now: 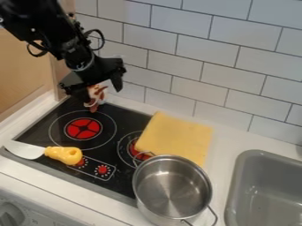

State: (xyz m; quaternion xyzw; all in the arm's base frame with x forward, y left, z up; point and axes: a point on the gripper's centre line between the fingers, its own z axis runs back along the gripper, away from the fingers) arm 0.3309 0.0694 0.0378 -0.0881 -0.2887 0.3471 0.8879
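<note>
While a steel pot lies at five o'clock from the cooktop's middle and a yellow-handled knife at eight, the brown-and-white object sits at twelve, upright between the gripper's widely parted jaws, contact unclear

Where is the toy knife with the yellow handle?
In the camera view, the toy knife lies at the lower left, by the front-left corner of the black stovetop, its handle beside the red knobs.

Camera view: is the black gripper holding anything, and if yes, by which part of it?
The small brown-and-white thing has its upper part right at the gripper; whether it is held cannot be told.
</note>
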